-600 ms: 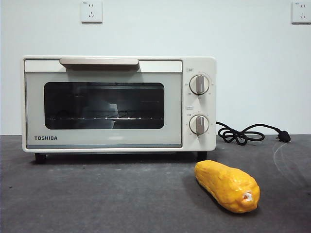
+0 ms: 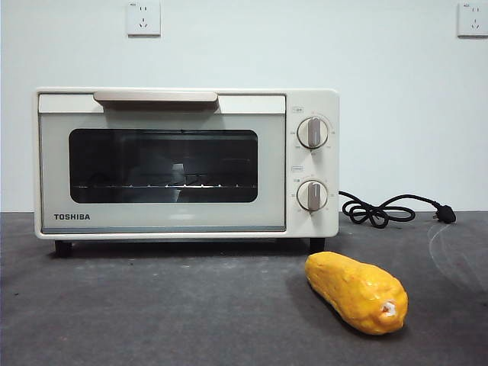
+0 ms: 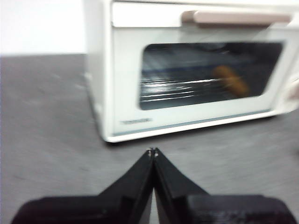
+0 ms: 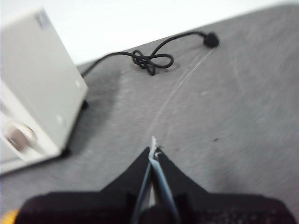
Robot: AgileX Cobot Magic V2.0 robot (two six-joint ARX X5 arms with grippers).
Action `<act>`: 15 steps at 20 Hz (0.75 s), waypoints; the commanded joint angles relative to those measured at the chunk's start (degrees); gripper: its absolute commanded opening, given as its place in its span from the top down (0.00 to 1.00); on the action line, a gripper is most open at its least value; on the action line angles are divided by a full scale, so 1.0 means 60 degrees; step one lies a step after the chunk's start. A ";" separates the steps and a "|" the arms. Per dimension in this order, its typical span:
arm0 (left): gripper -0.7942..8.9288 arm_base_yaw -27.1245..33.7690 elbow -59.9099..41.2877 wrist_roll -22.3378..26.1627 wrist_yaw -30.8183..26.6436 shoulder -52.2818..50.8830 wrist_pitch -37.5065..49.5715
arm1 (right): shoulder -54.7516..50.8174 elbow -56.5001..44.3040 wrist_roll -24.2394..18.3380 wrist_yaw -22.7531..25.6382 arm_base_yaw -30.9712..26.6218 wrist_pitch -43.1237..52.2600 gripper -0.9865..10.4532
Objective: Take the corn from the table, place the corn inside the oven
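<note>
From the front, the oven (image 2: 187, 162) sits with its door shut, the beige handle (image 2: 155, 97) along the top edge, and the corn (image 2: 356, 292) lies on the table (image 2: 152, 313) just in front of the oven's right foot, whitish stub end toward the camera. Its power cord (image 2: 385, 210) is coiled off to the right. Neither arm shows in this view, so I'd say nothing has been started.

Through the left wrist camera, the left gripper (image 3: 153, 151) hovers over bare table facing the oven's door, jaws pressed together at the tips and holding nothing. An orange shape shows in the dark glass; the picture is blurred, but it looks like the corn's reflection rather than anything inside.

Through the right wrist camera, the right gripper (image 4: 154, 150) has its jaws together too, empty, above the table beside the oven's right side wall. A sliver of yellow at the corner (image 4: 8, 216) is probably the corn, close under that arm.

To my eye the door has to come down first. The left gripper should part its jaws and catch the handle from above, then pull down steadily so the light oven doesn't slide. The right should grip the glossy cob across its thick middle.
</note>
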 commanded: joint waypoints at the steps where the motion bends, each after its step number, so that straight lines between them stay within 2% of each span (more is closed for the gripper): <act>1: 0.92 -0.0025 -0.0076 -0.2830 0.0313 0.0004 0.0120 | -0.0011 -0.0080 0.2240 -0.0018 0.0007 0.0062 0.91; 4: 0.92 -0.0025 -0.0076 -0.3843 0.0310 0.0004 0.0131 | -0.0011 -0.0080 0.2211 -0.0015 0.0007 0.0055 0.91; 7: 0.92 -0.0025 -0.0076 -0.3963 0.0426 0.0004 0.0095 | -0.0007 -0.0080 0.2222 -0.0146 0.0007 0.0062 0.91; 11: 0.92 -0.0025 0.0015 -0.4379 0.1494 0.0004 0.0270 | -0.0007 -0.0011 0.2240 -0.1249 0.0007 0.0080 0.91; 15: 0.92 -0.0025 0.0448 -0.4393 0.2375 0.0004 0.0590 | -0.0007 0.0186 0.2222 -0.2193 0.0007 0.0255 0.92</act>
